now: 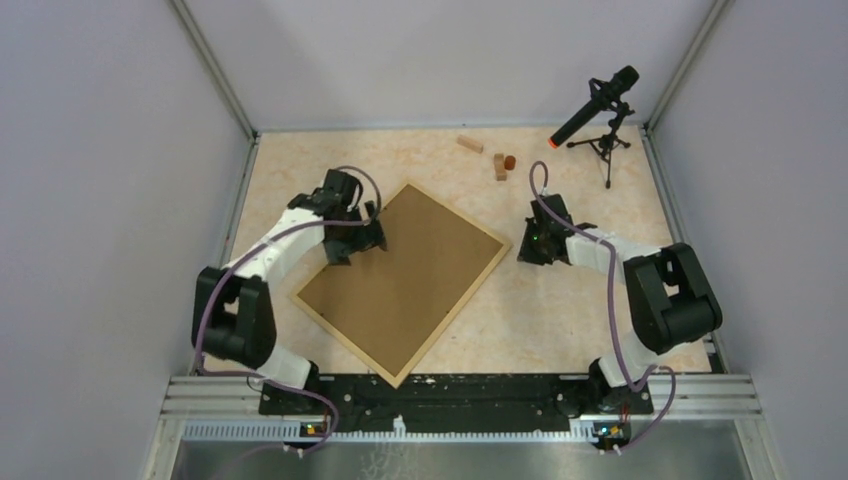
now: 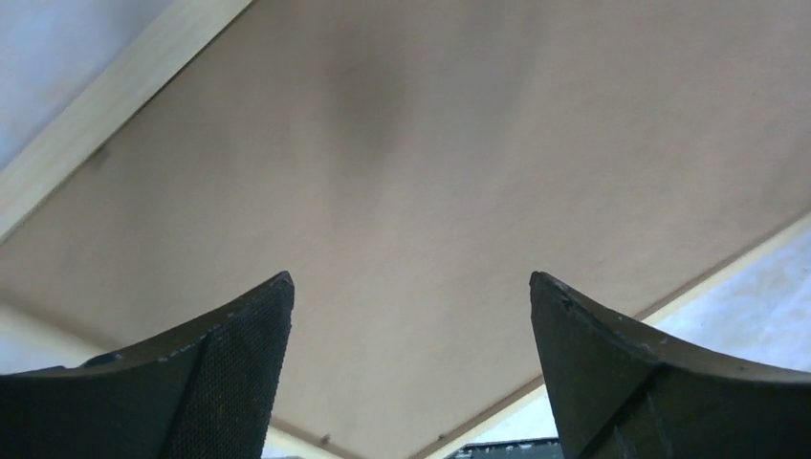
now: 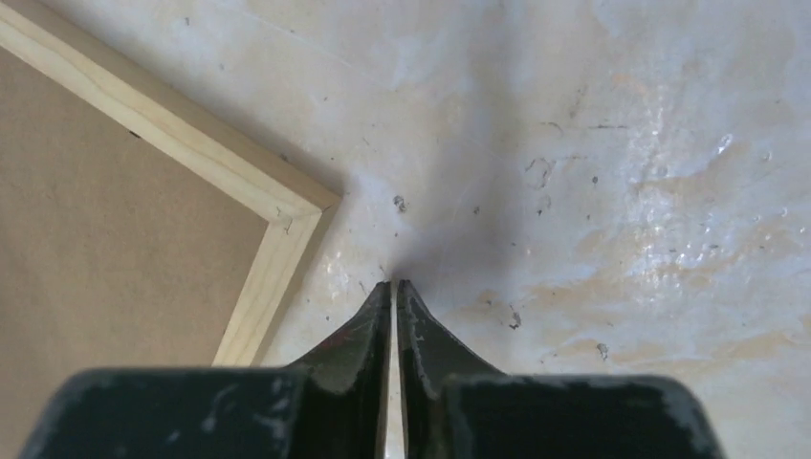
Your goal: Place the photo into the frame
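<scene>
The frame (image 1: 402,280) lies flat on the table, back up, its brown board ringed by pale wood rails. It fills the left wrist view (image 2: 430,172), and its right corner shows in the right wrist view (image 3: 277,206). The photo is hidden. My left gripper (image 1: 352,240) is open and empty, low over the frame's upper left part, its fingertips (image 2: 253,325) spread above the brown board. My right gripper (image 1: 528,247) is shut and empty, its tip (image 3: 394,284) down at the table just right of the frame's right corner, apart from the rail.
Small wooden blocks (image 1: 470,143), (image 1: 499,166) and a small reddish-brown cylinder (image 1: 510,161) lie at the back of the table. A telescope on a tripod (image 1: 603,125) stands at the back right. Grey walls enclose the table on three sides.
</scene>
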